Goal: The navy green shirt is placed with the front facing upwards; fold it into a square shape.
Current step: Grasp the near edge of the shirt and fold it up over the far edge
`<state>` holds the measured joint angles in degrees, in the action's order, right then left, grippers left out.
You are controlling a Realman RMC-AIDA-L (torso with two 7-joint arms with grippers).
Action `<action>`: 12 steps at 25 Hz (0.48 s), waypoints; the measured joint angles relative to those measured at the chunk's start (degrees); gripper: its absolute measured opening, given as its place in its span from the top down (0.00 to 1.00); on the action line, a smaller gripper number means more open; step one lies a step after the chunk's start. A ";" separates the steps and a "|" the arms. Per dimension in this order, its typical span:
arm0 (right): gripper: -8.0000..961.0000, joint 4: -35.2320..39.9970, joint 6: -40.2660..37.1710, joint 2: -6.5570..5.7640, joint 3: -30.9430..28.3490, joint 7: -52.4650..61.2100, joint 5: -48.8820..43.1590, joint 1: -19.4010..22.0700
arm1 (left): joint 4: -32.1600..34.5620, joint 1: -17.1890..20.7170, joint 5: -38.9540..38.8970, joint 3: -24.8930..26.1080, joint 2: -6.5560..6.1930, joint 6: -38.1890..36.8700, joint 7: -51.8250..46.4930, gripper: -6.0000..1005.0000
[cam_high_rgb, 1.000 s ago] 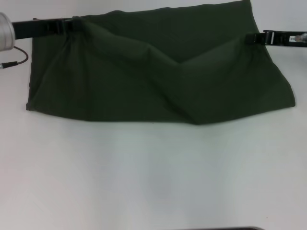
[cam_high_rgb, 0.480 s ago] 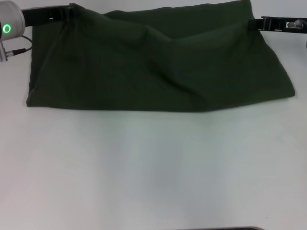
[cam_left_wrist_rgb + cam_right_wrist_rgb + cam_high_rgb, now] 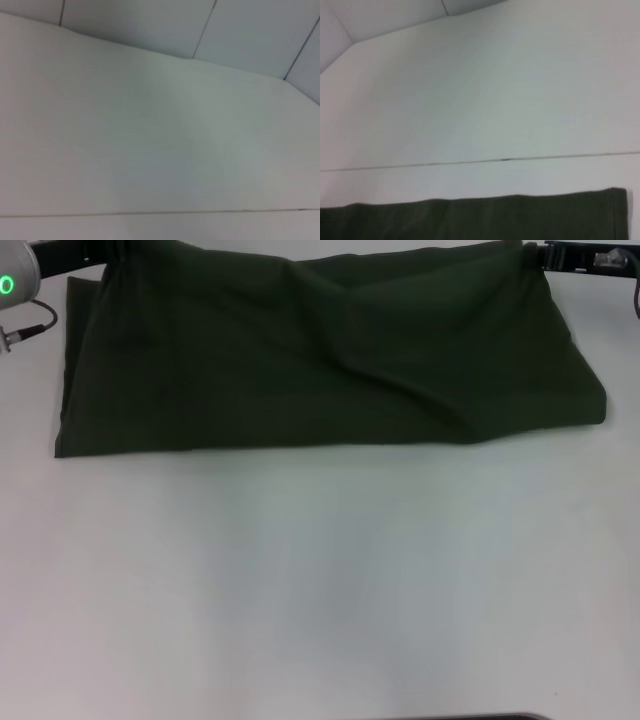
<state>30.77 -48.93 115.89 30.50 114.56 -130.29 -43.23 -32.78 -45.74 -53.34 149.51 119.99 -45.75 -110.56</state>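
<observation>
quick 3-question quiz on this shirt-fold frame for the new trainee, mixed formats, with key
1. True or false: the cream chest lettering of the shirt is visible in the head view.
2. Multiple choice: where are the left gripper and right gripper? A) at the shirt's near edge B) at its far corners C) parked off the table
3. Fill in: the shirt shows as a wide ____ band with a diagonal crease across its middle.

Key: 1 false, only plain green cloth shows. 2 B, one at each far corner. 3 folded.
</observation>
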 joint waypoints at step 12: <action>0.96 -4.57 8.63 0.71 0.73 -1.63 0.17 -2.56 | 0.01 -1.01 -0.34 -0.77 1.31 5.32 0.30 0.91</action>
<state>26.21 -40.31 116.60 31.23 112.93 -130.12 -45.79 -32.77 -46.75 -53.68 148.74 121.29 -40.42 -110.26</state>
